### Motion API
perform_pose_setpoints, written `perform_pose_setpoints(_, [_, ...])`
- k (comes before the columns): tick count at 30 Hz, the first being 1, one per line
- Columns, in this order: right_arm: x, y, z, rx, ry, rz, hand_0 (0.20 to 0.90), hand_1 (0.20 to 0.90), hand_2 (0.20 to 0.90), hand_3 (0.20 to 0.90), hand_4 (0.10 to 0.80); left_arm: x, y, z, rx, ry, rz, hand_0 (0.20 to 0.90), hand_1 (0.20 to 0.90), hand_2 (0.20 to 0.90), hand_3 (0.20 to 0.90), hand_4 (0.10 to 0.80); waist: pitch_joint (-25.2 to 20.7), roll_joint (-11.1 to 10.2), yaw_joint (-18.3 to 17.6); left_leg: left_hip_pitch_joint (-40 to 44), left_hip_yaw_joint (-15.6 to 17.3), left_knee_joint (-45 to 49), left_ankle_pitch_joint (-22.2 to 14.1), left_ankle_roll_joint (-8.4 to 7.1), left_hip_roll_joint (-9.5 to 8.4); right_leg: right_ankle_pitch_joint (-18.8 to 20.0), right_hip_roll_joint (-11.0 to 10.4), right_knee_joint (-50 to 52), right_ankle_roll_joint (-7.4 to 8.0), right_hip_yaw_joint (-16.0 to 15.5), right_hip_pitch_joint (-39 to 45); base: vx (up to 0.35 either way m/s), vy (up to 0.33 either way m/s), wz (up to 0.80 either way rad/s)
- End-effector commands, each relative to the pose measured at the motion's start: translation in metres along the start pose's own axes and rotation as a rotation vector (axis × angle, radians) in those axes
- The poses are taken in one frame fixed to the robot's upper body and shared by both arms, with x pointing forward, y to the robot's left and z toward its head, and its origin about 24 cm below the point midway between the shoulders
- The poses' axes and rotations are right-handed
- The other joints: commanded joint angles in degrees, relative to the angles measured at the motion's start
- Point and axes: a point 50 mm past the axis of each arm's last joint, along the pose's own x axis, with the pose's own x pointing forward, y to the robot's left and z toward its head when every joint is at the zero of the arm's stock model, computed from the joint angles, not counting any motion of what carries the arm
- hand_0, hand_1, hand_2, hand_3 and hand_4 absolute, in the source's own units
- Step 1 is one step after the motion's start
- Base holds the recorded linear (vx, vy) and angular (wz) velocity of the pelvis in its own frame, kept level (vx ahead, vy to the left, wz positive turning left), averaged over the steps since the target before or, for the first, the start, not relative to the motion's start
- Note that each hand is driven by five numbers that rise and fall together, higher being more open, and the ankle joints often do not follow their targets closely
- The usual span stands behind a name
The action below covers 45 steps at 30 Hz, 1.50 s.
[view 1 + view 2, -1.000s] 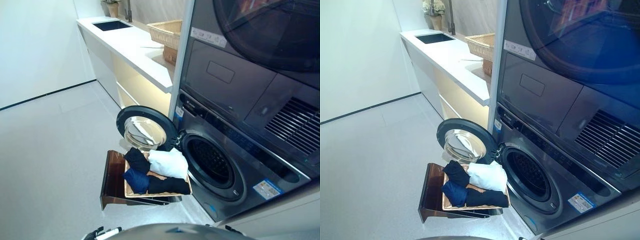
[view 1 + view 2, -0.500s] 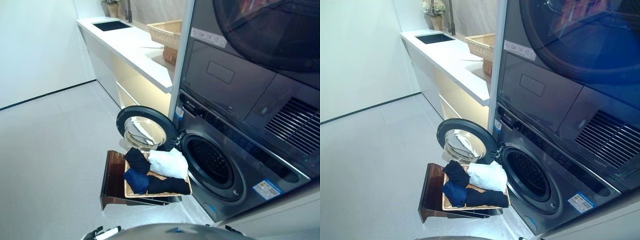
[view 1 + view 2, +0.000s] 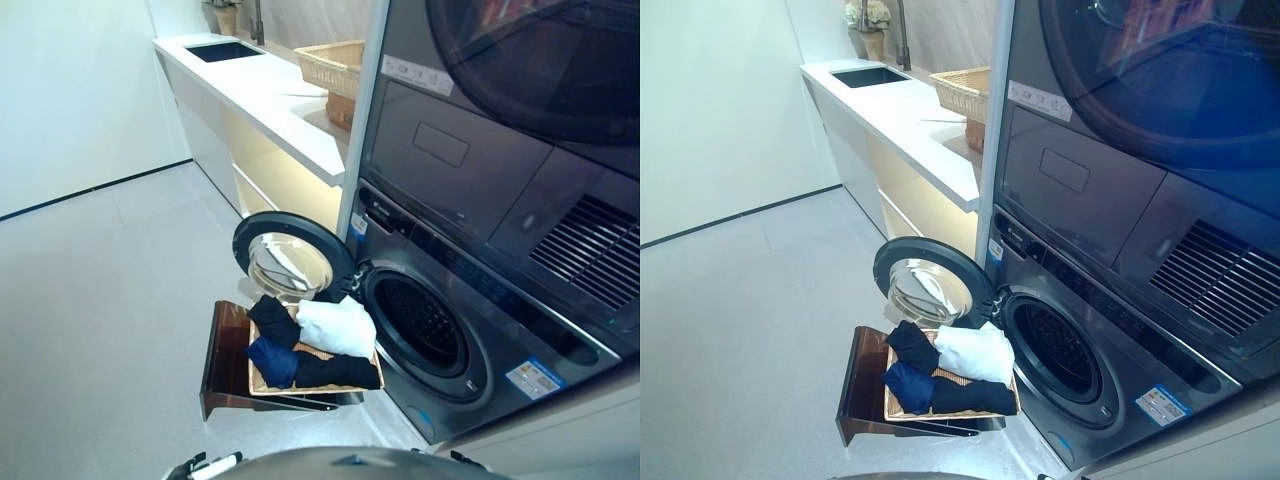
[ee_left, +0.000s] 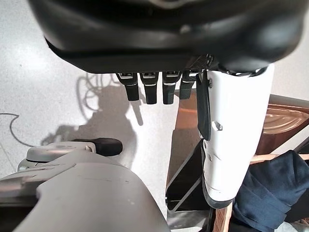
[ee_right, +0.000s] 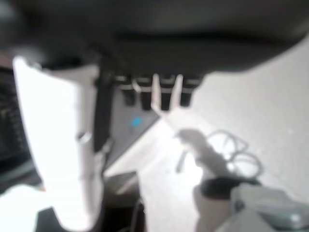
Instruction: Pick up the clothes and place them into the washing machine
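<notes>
- At floor level, just at 9 o'clock of washing machine (image 3: 470, 330): wicker basket (image 3: 262, 385) on brown stand (image 3: 222, 355), holding clothes: white bundle (image 3: 337, 326), black piece (image 3: 272, 318), blue piece (image 3: 272, 360), dark piece (image 3: 340, 372). None in drum yet.
- Door (image 3: 290, 262) swung open at 11 o'clock of basket; drum opening (image 3: 425, 325) at 3 o'clock of basket, close by.
- Left hand (image 4: 227, 145): fingers straight, relaxed, holding nothing; blue cloth and stand edge show just past thumb, so prob. the nearer hand.
- Right hand (image 5: 67, 145): fingers straight, empty; washer front shows beyond it.
- Both hands just show at bottom edge of left head view; both low, short of basket.
- Pile's long axis runs 9–3, toward washer front. Judgement: reach fwd w/ left, then carry toward 3 o'clock.
</notes>
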Motion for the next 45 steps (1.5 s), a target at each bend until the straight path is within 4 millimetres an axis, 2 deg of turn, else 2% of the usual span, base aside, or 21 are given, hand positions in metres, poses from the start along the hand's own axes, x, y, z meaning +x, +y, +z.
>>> perform_pose_setpoints(1, [0.004, -0.015, 0.018, 0.030, -0.048, -0.071, 0.900, 0.900, 0.900, 0.900, 0.800, 0.003, 0.000, 0.016, -0.022, -0.052, 0.015, 0.900, 0.900, 0.900, 0.900, 0.800, -2.6, 0.4, 0.1, -0.7, 1.3, -0.5, -2.7, -4.53, 0.34, 2.8, 0.2, -0.7, 2.69, -0.2, -3.0, 0.000, 0.000, 0.00])
perform_pose_setpoints(13, [0.005, -0.009, 0.025, 0.022, -0.066, -0.046, 0.900, 0.900, 0.900, 0.900, 0.800, 0.003, 0.002, 0.021, -0.029, -0.066, 0.025, 0.900, 0.900, 0.900, 0.900, 0.800, -3.4, -0.2, 0.8, -1.3, 0.7, -0.5, -2.5, -4.22, -0.48, 3.3, -0.9, -0.7, 3.18, -0.8, -3.2, 0.009, 0.051, 0.05])
perform_pose_setpoints(20, [0.005, -0.008, 0.027, 0.029, -0.070, -0.044, 0.900, 0.900, 0.900, 0.900, 0.800, 0.003, 0.003, 0.019, -0.007, -0.055, 0.022, 0.900, 0.900, 0.900, 0.900, 0.800, -2.8, 0.0, 0.4, -1.0, 0.0, -0.5, -2.8, -2.90, -1.75, 4.5, -2.5, 0.3, 3.65, -0.2, -3.3, 0.001, 0.108, 0.03])
perform_pose_setpoints(22, [0.005, -0.009, 0.027, 0.044, -0.068, -0.048, 0.900, 0.900, 0.900, 0.900, 0.800, 0.003, 0.003, 0.021, -0.001, -0.061, 0.021, 0.900, 0.900, 0.900, 0.900, 0.800, -1.9, 0.6, 0.1, -0.3, -0.1, -0.5, -2.9, -1.75, -2.63, 4.2, -3.8, 4.2, 3.91, 0.8, -4.9, -0.015, 0.181, -0.03])
perform_pose_setpoints(23, [0.005, -0.009, 0.027, 0.044, -0.068, -0.048, 0.900, 0.900, 0.900, 0.900, 0.800, 0.003, 0.003, 0.021, -0.001, -0.061, 0.021, 0.900, 0.900, 0.900, 0.900, 0.800, -1.9, 0.6, 0.2, -0.3, -0.1, -0.5, -2.9, -1.74, -2.63, 4.2, -3.8, 4.2, 3.92, 0.8, -5.0, -0.021, 0.185, -0.08])
perform_pose_setpoints(26, [0.005, -0.011, 0.028, 0.053, -0.070, -0.050, 0.900, 0.900, 0.900, 0.900, 0.800, 0.004, 0.005, 0.026, 0.010, -0.080, 0.024, 0.900, 0.900, 0.900, 0.900, 0.800, 0.3, 1.6, -0.1, 0.9, -0.4, -0.4, -2.7, -0.38, -3.81, 4.4, -4.7, 13.0, 3.07, 2.7, -8.8, -0.043, 0.210, -0.11])
perform_pose_setpoints(28, [0.005, -0.012, 0.027, 0.058, -0.068, -0.053, 0.900, 0.900, 0.900, 0.900, 0.800, 0.004, 0.006, 0.028, 0.015, -0.085, 0.025, 0.900, 0.900, 0.900, 0.900, 0.800, 0.7, 1.8, -0.1, 1.0, -0.4, -0.4, -2.8, -0.15, -4.01, 4.5, -5.0, 15.4, 2.77, 2.7, -9.9, -0.014, 0.139, -0.07])
perform_pose_setpoints(29, [0.005, -0.013, 0.026, 0.062, -0.065, -0.059, 0.900, 0.900, 0.900, 0.900, 0.800, 0.004, 0.008, 0.031, 0.024, -0.094, 0.025, 0.900, 0.900, 0.900, 0.900, 0.800, 1.4, 2.0, -0.1, 1.6, -0.3, -0.4, -2.8, 0.16, -4.18, 4.3, -5.5, 19.7, 1.78, 1.3, -11.6, 0.005, 0.158, 0.01])
perform_pose_setpoints(31, [0.005, -0.013, 0.023, 0.059, -0.061, -0.060, 0.900, 0.900, 0.900, 0.900, 0.800, 0.005, 0.009, 0.033, 0.034, -0.102, 0.021, 0.900, 0.900, 0.900, 0.900, 0.800, 1.9, 2.1, -0.3, 2.0, -0.5, -0.5, -3.0, 0.05, -4.24, 3.7, -5.5, 21.3, 1.35, 0.3, -12.5, 0.008, 0.127, 0.03])
perform_pose_setpoints(35, [0.004, -0.011, 0.022, 0.056, -0.056, -0.055, 0.900, 0.900, 0.900, 0.900, 0.800, 0.004, 0.013, 0.033, 0.036, -0.100, 0.031, 0.900, 0.900, 0.900, 0.900, 0.800, 2.3, 2.0, -0.4, 2.5, -0.5, -0.5, -3.2, -0.07, -4.02, 3.5, -4.6, 19.0, 1.44, 0.6, -13.2, 0.014, 0.053, -0.02])
perform_pose_setpoints(36, [0.004, -0.010, 0.023, 0.053, -0.057, -0.052, 0.900, 0.900, 0.900, 0.900, 0.800, 0.004, 0.015, 0.032, 0.033, -0.099, 0.035, 0.900, 0.900, 0.900, 0.900, 0.800, 2.5, 1.9, -0.3, 2.5, -0.3, -0.5, -3.2, -0.17, -3.95, 4.3, -3.7, 16.6, 1.76, 1.3, -14.3, 0.000, 0.000, 0.00])
perform_pose_setpoints(39, [0.005, -0.008, 0.025, 0.056, -0.067, -0.048, 0.900, 0.900, 0.900, 0.900, 0.800, 0.004, 0.016, 0.032, 0.031, -0.098, 0.039, 0.900, 0.900, 0.900, 0.900, 0.800, 2.9, 1.5, -0.5, 2.7, -0.3, -0.5, -3.3, -0.38, -4.03, 6.4, -2.8, 12.6, 2.66, 2.2, -15.2, 0.017, 0.002, 0.06])
perform_pose_setpoints(45, [0.005, -0.004, 0.030, 0.062, -0.088, -0.040, 0.900, 0.900, 0.900, 0.900, 0.800, 0.004, 0.014, 0.027, 0.030, -0.084, 0.036, 0.900, 0.900, 0.900, 0.900, 0.800, 2.7, 0.8, -0.6, 2.9, -0.3, -0.5, -3.9, -0.68, -4.03, 9.2, -2.2, 9.1, 3.50, 1.2, -16.2, 0.055, -0.024, 0.08])
